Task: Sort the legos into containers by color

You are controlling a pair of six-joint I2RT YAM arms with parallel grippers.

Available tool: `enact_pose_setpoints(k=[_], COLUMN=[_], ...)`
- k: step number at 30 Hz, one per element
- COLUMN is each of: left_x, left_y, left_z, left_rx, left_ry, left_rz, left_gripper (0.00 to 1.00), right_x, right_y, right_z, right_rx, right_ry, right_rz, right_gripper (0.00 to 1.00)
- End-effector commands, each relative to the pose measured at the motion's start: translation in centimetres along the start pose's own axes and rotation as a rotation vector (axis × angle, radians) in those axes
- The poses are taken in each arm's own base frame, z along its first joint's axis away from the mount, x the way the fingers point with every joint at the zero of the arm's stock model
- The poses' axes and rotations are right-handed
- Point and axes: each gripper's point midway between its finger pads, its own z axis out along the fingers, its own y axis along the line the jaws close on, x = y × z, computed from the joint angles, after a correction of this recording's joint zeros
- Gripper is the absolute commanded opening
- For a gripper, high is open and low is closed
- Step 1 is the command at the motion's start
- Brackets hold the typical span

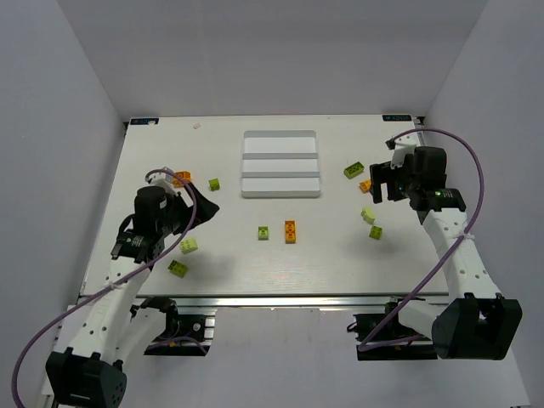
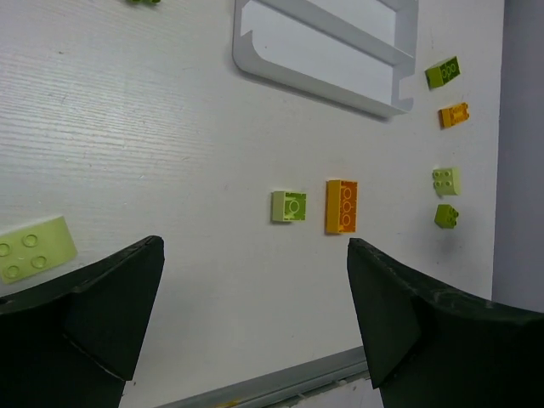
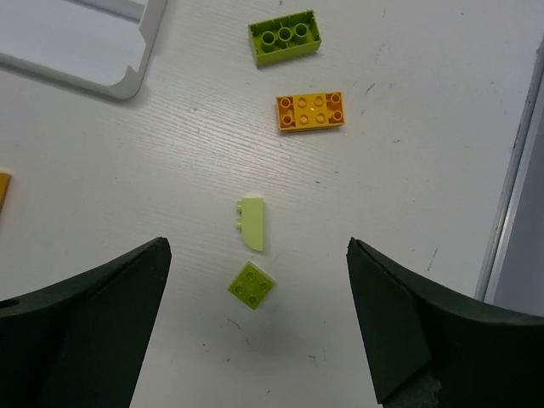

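Scene: a white worktop (image 1: 255, 272) seen from above, with two robot arms bolted at its near edge and small studded bricks scattered round a white tray.
Tray: the tray (image 1: 281, 133) lies at the far centre, with three long compartments side by side. All three look empty.
Legos, left: a far-left orange brick (image 1: 180, 178) sits right by the left jaws, with a far-left green brick (image 1: 214, 184) near it. A near-left lime brick (image 1: 189, 245) and a nearest lime brick (image 1: 178, 268) lie closer to the arm bases.
Legos, centre: a centre green brick (image 2: 289, 206) lies just beside a centre orange brick (image 2: 342, 206), with a narrow gap between them.
Legos, right: an upturned green brick (image 3: 285, 38) shows its hollow underside, with a right orange brick (image 3: 311, 111) just beside it. A tipped lime brick (image 3: 252, 224) lies on its side near a small green brick (image 3: 252, 284).
Left jaws: spread wide and empty, above the left of the worktop.
Right jaws: spread wide and empty, raised over the right-hand cluster.
Progress: sorting appears not yet begun, as every brick is on the worktop.
Risk, neighbours: wide jaws coming down on a close pair could nudge the other brick away.
Risk, grip: the tipped brick offers a narrow edge and may pivot or slip when squeezed.
Risk, colour: the lime and green shades are close, so a brick could land in the wrong compartment.
Risk, release: a brick dropped onto a dividing rim could bounce across.
Risk, arms: both arms reaching the tray together could collide.
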Motion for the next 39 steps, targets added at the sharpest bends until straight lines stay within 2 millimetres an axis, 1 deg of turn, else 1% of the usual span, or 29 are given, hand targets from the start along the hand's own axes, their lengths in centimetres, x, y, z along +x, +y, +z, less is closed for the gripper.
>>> enact_pose_setpoints(k=[1, 3, 4, 7, 10, 13, 14, 16, 17, 18, 19, 20, 21, 22, 23, 24, 25, 26, 27, 28, 29, 30, 31, 33, 34, 36, 37, 38, 39], left_x=[-0.3, -0.4, -0.5, -1.0, -1.7, -2.6, -2.3, -2.7, -2.7, -2.1, -3.1, -3.4, -3.4, -5.0, -5.7, -5.9, -7.5, -8.0, -7.3, -8.0, -9.5, -9.3, -8.6, -9.6, -9.1, -9.3, -9.8, -9.4, -9.8], left_y=[-0.1, 0.2, 0.3, 0.5, 1.0, 1.4, 2.1, 2.4, 2.6, 4.1, 3.8, 4.0, 5.1, 5.0, 5.0, 6.3, 5.7, 5.9, 7.0, 8.1, 8.1, 8.9, 9.7, 10.9, 11.8, 13.0, 12.7, 13.7, 14.0], left_z=[1.0, 1.7, 2.0, 3.2, 4.5, 5.5, 6.4, 7.2, 7.7, 8.6, 8.9, 9.4, 10.2, 10.5, 10.9, 11.4, 11.7, 12.0, 12.7, 12.9, 13.1, 13.2, 14.2, 14.6, 15.3, 15.9, 15.8, 16.3, 16.3], left_rx=[-0.014, -0.041, -0.052, -0.079, -0.127, -0.179, -0.219, -0.257, -0.277, -0.355, -0.364, -0.384, -0.444, -0.45, -0.462, -0.531, -0.532, -0.552, -0.616, -0.668, -0.683, -0.728, -0.764, -0.793, -0.814, -0.849, -0.842, -0.872, -0.884], left_ry=[0.011, 0.026, 0.026, 0.029, 0.019, -0.007, 0.004, 0.003, 0.007, 0.019, -0.001, -0.009, -0.017, -0.053, -0.071, -0.09, -0.121, -0.127, -0.101, -0.124, -0.147, -0.128, -0.1, -0.109, -0.087, -0.074, -0.081, -0.065, -0.058], left_rz=[-0.044, -0.076, -0.09, -0.155, -0.239, -0.324, -0.349, -0.411, -0.429, -0.473, -0.485, -0.496, -0.519, -0.535, -0.538, -0.535, -0.537, -0.536, -0.526, -0.52, -0.527, -0.534, -0.529, -0.561, -0.57, -0.597, -0.599, -0.615, -0.632], left_gripper=[0.98, 0.98, 0.98, 0.96, 0.88, 0.7, 0.61, 0.59, 0.59, 0.66, 0.71, 0.76, 0.79, 0.85, 0.88, 0.91, 0.93, 0.94, 0.95, 0.98, 0.98, 0.98, 0.98, 0.98, 0.98, 0.98, 0.98, 0.98, 0.98], right_x=[-1.2, -1.3, -1.3, -1.7, -2.1, -2.0, -1.6, -1.7, -1.7, -1.7, -1.8, -1.9, -2.1, -1.7, -1.6, -1.4, -1.3, -1.2, -1.1, -1.0, -0.8, -0.8, -0.7, -0.5, -0.4, -0.4, -0.3, -0.4, -0.3], right_y=[1.1, 1.8, 2.9, 3.7, 4.6, 6.3, 7.1, 7.8, 8.3, 8.5, 8.4, 8.5, 8.5, 8.5, 8.6, 8.7, 8.8, 8.7, 8.7, 8.5, 8.4, 8.3, 8.2, 8.3, 8.2, 8.1, 8.2, 8.1, 8.1], right_z=[-0.2, -0.4, -0.8, -1.1, -1.1, -1.3, -1.2, -1.1, -1.0, -0.6, -0.3, -0.2, 0.0, 0.3, 0.5, 0.7, 0.9, 1.1, 1.2, 1.4, 1.7, 1.7, 1.8, 2.0, 2.1, 2.2, 2.2, 2.3, 2.3], right_rx=[-0.08, -0.143, -0.205, -0.261, -0.32, -0.419, -0.463, -0.491, -0.509, -0.507, -0.493, -0.488, -0.48, -0.479, -0.481, -0.482, -0.486, -0.484, -0.482, -0.475, -0.473, -0.467, -0.464, -0.467, -0.467, -0.463, -0.465, -0.461, -0.463], right_ry=[-0.052, -0.063, -0.072, -0.099, -0.115, -0.121, -0.122, -0.142, -0.154, -0.163, -0.168, -0.171, -0.187, -0.18, -0.177, -0.174, -0.165, -0.16, -0.157, -0.153, -0.148, -0.147, -0.146, -0.143, -0.14, -0.143, -0.141, -0.145, -0.143], right_rz=[-0.094, -0.231, -0.264, -0.369, -0.434, -0.474, -0.476, -0.45, -0.434, -0.423, -0.405, -0.38, -0.382, -0.377, -0.372, -0.372, -0.372, -0.371, -0.373, -0.372, -0.372, -0.368, -0.368, -0.366, -0.366, -0.369, -0.368, -0.369, -0.372], right_gripper=[0.89, 0.89, 0.89, 0.89, 0.89, 0.89, 0.89, 0.89, 0.88, 0.8, 0.75, 0.71, 0.69, 0.69, 0.72, 0.83, 0.87, 0.89, 0.89, 0.89, 0.89, 0.89, 0.89, 0.89, 0.89, 0.89, 0.89, 0.89, 0.89])
